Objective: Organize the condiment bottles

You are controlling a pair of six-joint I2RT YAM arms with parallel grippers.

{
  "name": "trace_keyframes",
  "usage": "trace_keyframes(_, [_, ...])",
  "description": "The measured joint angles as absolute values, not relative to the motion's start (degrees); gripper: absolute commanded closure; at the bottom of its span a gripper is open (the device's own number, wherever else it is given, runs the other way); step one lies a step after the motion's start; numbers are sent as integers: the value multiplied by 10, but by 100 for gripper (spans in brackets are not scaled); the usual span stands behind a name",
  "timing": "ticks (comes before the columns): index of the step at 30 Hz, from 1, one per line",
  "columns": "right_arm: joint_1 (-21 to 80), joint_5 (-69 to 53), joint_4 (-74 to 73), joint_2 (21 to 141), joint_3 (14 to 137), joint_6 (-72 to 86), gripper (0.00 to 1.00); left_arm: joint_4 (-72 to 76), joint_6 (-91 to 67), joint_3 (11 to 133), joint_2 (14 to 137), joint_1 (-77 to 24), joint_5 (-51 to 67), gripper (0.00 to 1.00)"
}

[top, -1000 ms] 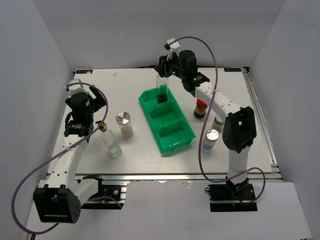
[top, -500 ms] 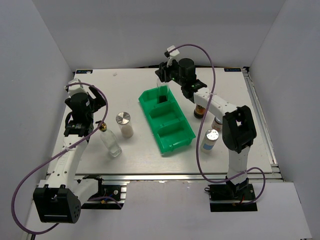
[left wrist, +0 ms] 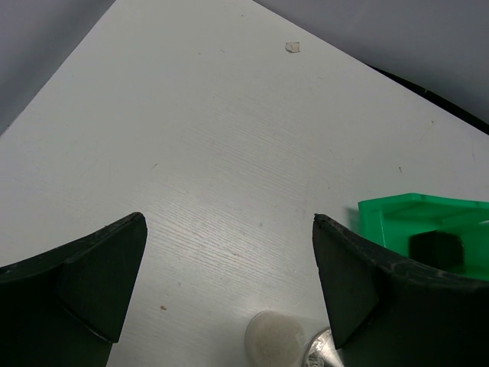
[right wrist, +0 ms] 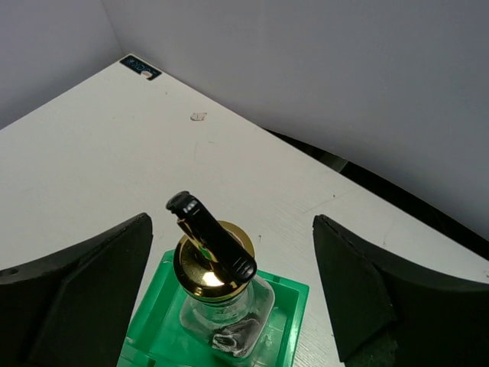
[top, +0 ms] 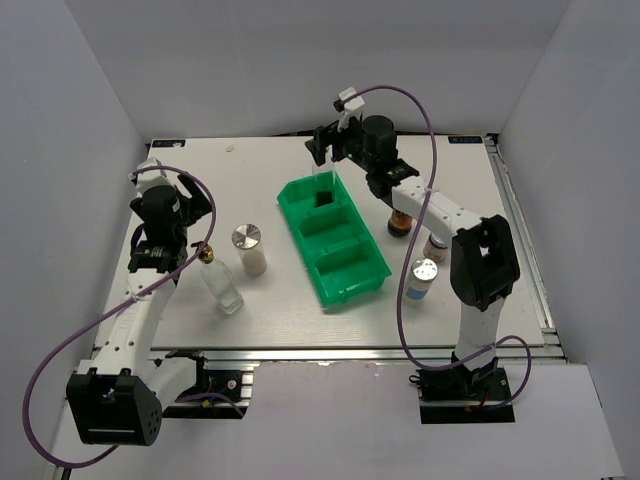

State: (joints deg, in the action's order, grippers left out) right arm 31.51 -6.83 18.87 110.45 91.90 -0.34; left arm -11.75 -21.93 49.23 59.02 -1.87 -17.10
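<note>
A clear glass bottle (right wrist: 229, 313) with a gold cap and black spout stands upright in the far compartment of the green tray (top: 350, 268). My right gripper (right wrist: 231, 222) hangs above it, open, its fingers wide on either side and touching nothing; from above it (top: 322, 152) sits over the tray's far end. A second gold-capped glass bottle (top: 222, 285) and a silver-lidded white shaker (top: 248, 248) stand left of the tray. My left gripper (left wrist: 229, 222) is open and empty above the table, the shaker (left wrist: 275, 340) off to its right and nearer the front.
Right of the tray stand a red-lidded dark jar (top: 402, 215), a white-lidded jar (top: 436, 246) and another silver-lidded shaker (top: 423, 275). The tray's middle and near compartments hold nothing. White walls close in the back and sides.
My right gripper has opened and let go of the glass bottle, which now stands in the tray's far compartment. The left arm has not moved.
</note>
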Motion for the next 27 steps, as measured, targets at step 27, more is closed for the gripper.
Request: trace_keyframes(27, [315, -133, 94, 847, 799, -25, 11, -274, -310, 712, 610, -19, -183, 2])
